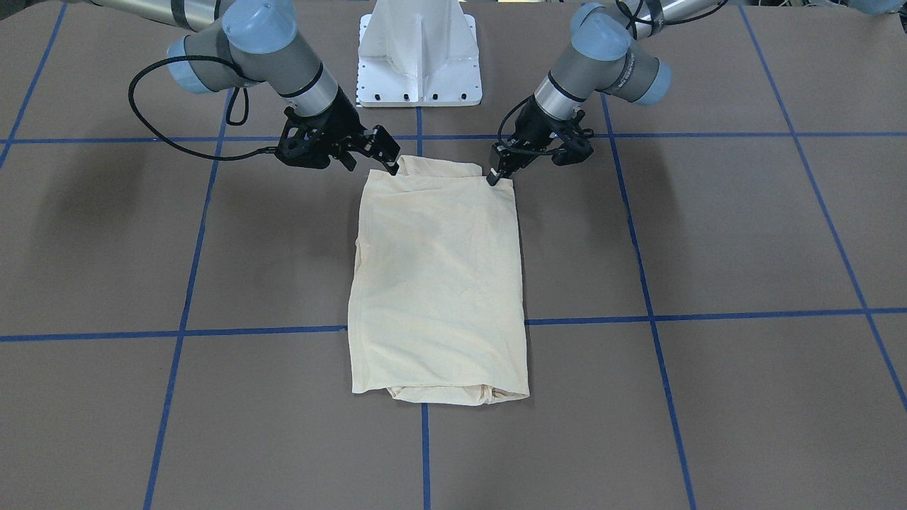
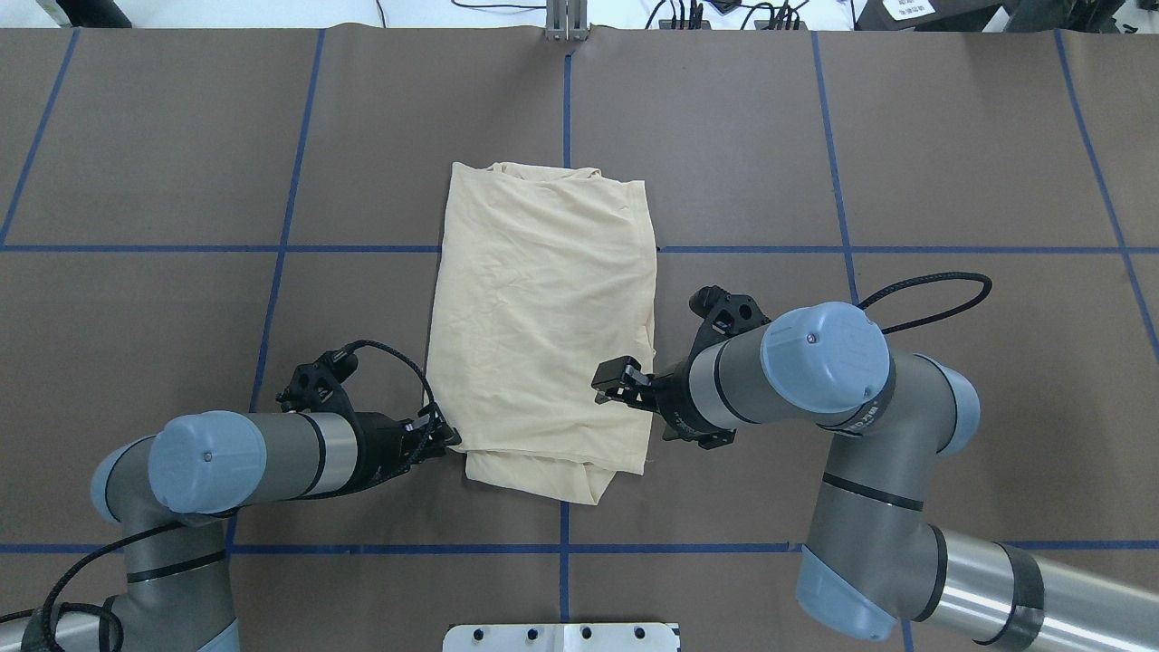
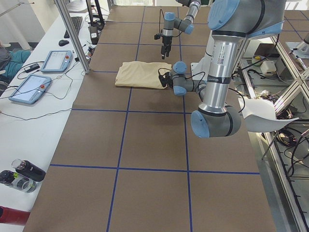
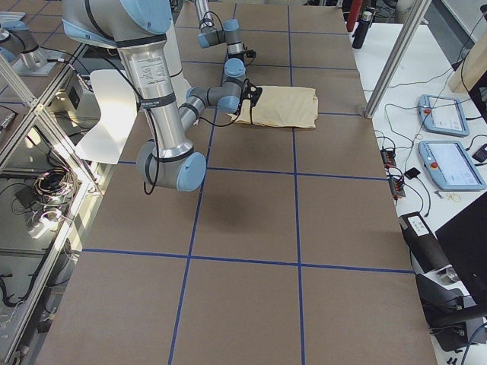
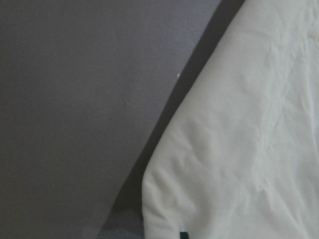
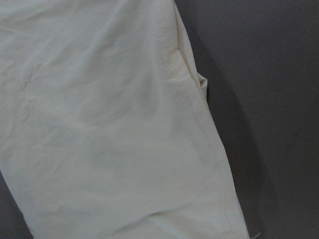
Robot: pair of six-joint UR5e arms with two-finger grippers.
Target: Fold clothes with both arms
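— Where is the cream shirt [image 1: 436, 276]?
— It lies flat in the middle of the brown table [image 1: 708, 227], folded into a long shape.
— And the grippers?
— The left gripper [image 1: 492, 180] touches one corner by the robot. The right gripper [image 1: 392, 167] hovers near the other. Squeezing or loose? The left I cannot tell, the right is wide open.

— Entry one, left side?
— Left arm [image 2: 272, 457]: forearm level, wrist low over the worktop. Left claw [image 2: 445, 440]: points inward, finger gap not discernible.
— Entry two, right side?
— Right arm [image 2: 815, 371]: elbow bent, wrist tilted down. Right claw [image 2: 614, 378]: points inward towards the left one, fingers wide open.
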